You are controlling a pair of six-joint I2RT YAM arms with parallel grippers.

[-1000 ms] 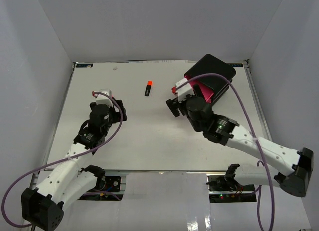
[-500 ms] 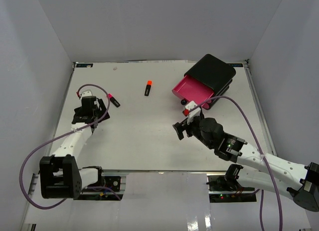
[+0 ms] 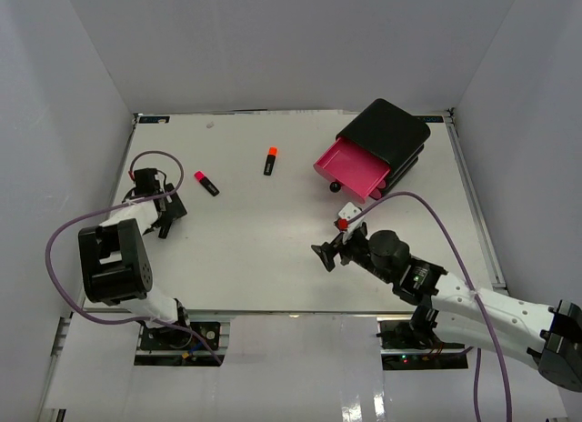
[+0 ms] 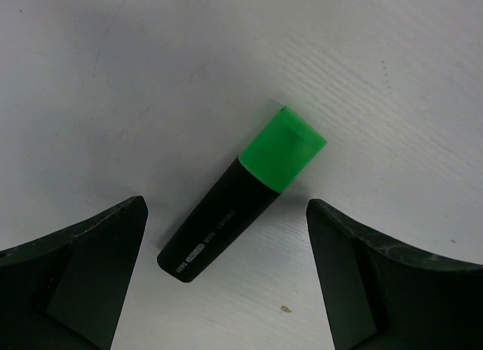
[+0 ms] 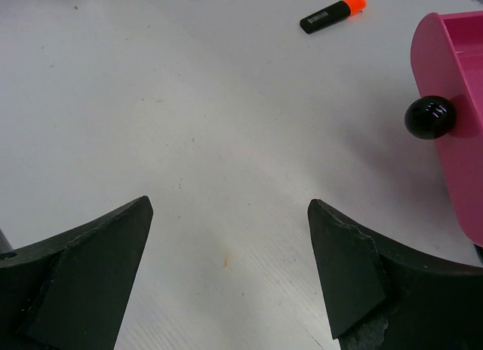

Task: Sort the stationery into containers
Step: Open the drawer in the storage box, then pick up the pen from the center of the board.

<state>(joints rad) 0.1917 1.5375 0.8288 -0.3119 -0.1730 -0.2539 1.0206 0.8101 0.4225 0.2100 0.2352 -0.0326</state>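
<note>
- Counted in all: three highlighters, each lying flat on the white table (image 3: 273,258), capped one green, one pink and one orange.
- Between the spread fingers of the left gripper (image 3: 166,215), the green-capped highlighter (image 4: 241,195), lying slantwise and touching neither finger; nothing grasped.
- Near that gripper, on its right, the pink-capped highlighter (image 3: 206,183); farther right, toward the table's far middle, the orange-capped highlighter (image 3: 270,161), well apart from the box.
- At the far right corner, one black drawer box (image 3: 391,131) with one pink drawer (image 3: 353,165) pulled out and one round black knob (image 5: 430,117) on its front.
- Nearer than the drawer, over bare table, the right gripper (image 5: 226,207), spread wide and holding nothing.
</note>
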